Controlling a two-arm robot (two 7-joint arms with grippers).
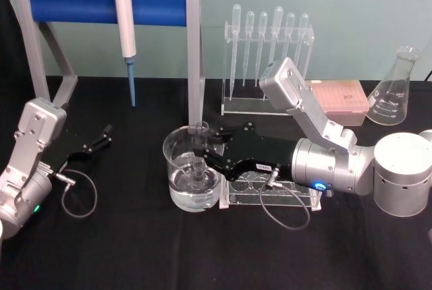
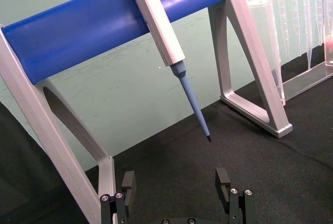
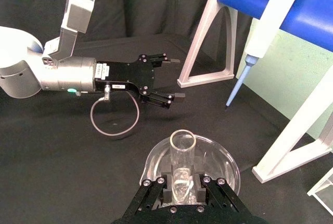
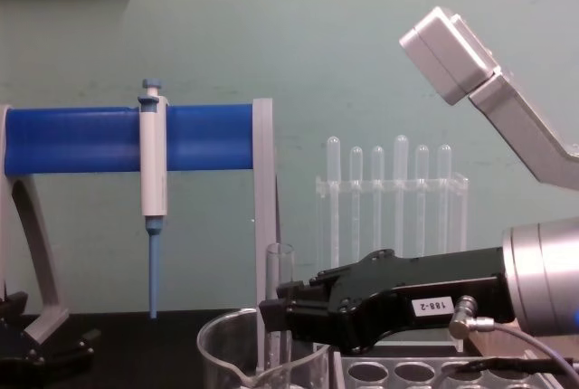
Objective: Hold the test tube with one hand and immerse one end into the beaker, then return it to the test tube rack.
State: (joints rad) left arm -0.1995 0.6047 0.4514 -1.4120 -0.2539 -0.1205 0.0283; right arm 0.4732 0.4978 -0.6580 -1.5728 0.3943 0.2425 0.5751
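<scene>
Gripping the upright test tube (image 3: pixel 182 153) in the right pincer (image 1: pixel 206 156), low end sunk in the beaker (image 1: pixel 177 168), left pincer (image 1: pixel 102 135) idle and wide off to the left; may clip the glass rim or slip when lifting to the rack (image 1: pixel 297 195)

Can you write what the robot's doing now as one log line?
right gripper: shut on test tube | test tube: upright, lower end inside beaker | left gripper: open, parked at left

A small white label (image 4: pixel 431 305) on the right gripper (image 4: pixel 273 309) reads "188-2". The Erlenmeyer flask (image 1: pixel 395 91) carries printed markings too small to read.
</scene>
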